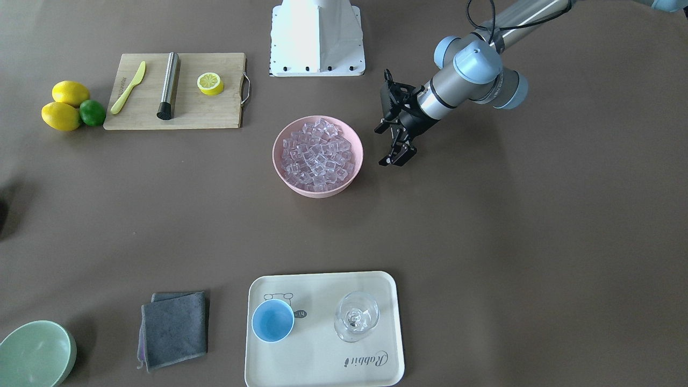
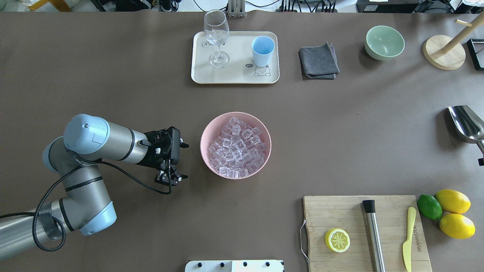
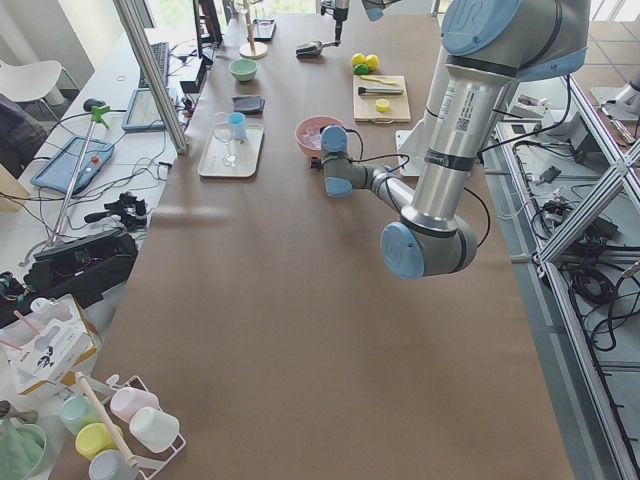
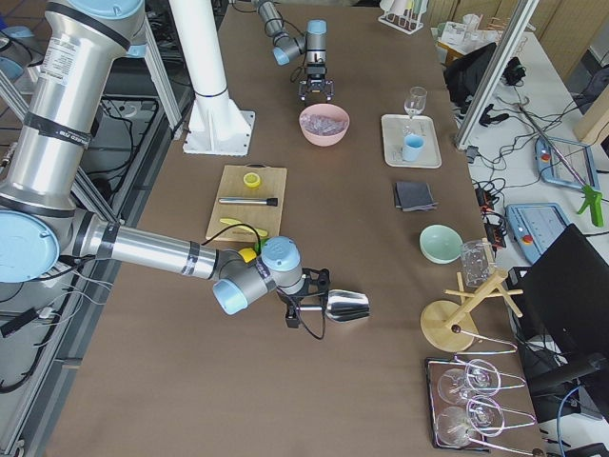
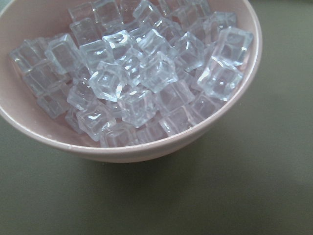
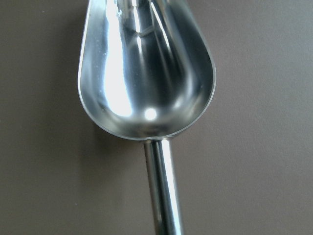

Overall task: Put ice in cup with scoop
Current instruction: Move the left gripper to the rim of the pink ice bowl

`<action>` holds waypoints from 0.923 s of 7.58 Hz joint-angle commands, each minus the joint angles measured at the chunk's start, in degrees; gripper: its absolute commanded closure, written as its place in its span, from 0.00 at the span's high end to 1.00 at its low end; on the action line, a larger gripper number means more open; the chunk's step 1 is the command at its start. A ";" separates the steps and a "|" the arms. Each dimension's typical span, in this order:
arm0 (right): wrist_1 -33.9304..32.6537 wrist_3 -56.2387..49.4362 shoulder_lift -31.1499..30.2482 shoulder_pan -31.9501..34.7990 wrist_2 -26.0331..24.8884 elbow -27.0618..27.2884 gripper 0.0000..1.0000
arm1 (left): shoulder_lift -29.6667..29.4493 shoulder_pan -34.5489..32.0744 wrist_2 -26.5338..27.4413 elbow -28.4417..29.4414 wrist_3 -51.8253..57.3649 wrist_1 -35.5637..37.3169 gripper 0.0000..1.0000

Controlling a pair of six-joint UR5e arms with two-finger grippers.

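The ice (image 2: 236, 147) fills a pink bowl (image 2: 203, 141) at mid-table; the left wrist view looks down on the ice (image 5: 142, 73) from close by. My left gripper (image 2: 186, 161) hangs open and empty just beside the bowl, on its left in the overhead view. The light-blue cup (image 2: 262, 51) stands upright on a cream tray (image 2: 234, 75) at the far side. The silver scoop (image 2: 467, 122) is at the table's right end, its trough empty in the right wrist view (image 6: 146, 73). My right gripper (image 4: 297, 309) is at the scoop's handle; I cannot tell whether it is shut.
A stemmed glass (image 2: 216, 37) shares the tray. A grey cloth (image 2: 318, 60), a green bowl (image 2: 384, 42) and a wooden stand (image 2: 444, 56) line the far right. A cutting board (image 2: 332, 211) holds a lemon half, steel cylinder and yellow knife, with lemons and a lime (image 2: 429, 206) beside it.
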 commanded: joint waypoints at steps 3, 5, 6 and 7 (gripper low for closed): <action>1.13 0.37 2.28 -0.81 -0.15 -2.03 0.84 | -3.35 -0.19 2.62 3.37 -0.28 -0.05 0.99; 1.31 0.28 2.37 -0.90 0.02 -2.47 0.73 | -3.97 -0.54 2.62 3.63 -0.46 0.30 0.99; 1.39 0.10 2.28 -0.99 0.11 -2.47 0.61 | -4.76 -0.54 2.71 4.24 -0.54 0.48 0.99; 1.39 -0.07 2.28 -0.99 0.20 -2.47 0.47 | -5.29 -0.54 2.71 4.60 -1.24 0.48 0.99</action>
